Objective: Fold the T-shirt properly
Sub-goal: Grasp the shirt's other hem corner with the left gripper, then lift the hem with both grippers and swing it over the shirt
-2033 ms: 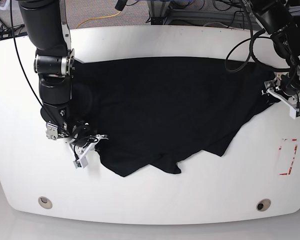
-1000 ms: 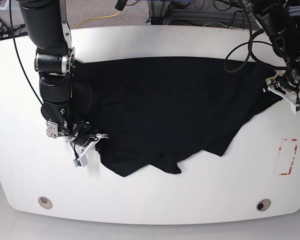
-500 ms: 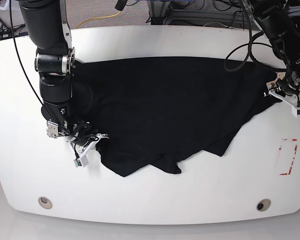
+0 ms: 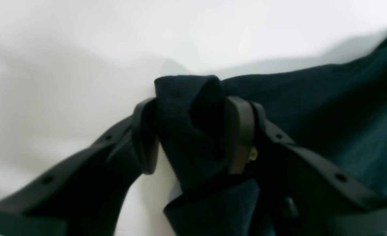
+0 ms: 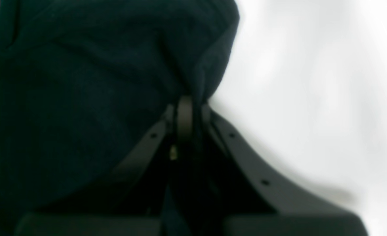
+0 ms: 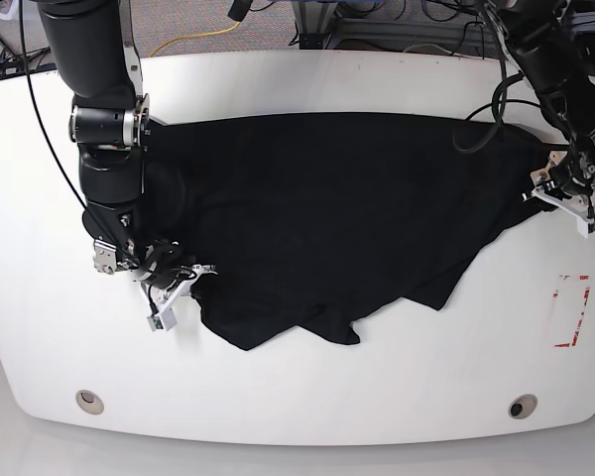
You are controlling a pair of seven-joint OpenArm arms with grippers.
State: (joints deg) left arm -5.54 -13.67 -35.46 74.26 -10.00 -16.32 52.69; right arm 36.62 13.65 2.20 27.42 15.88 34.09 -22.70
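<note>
Only the right end effector pinched on black T-shirt (image 6: 327, 218) edge, fabric hiding fingertips.

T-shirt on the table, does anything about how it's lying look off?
Yes. The plain black fabric T-shirt is not lying flat: its near edge is bunched and jagged with overlapping folds, and the whole cloth sits skewed on the white table.

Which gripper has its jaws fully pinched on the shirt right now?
The right gripper: its jaws meet on the T-shirt edge. The left gripper has a bunched fold between jaws that stand apart.
</note>
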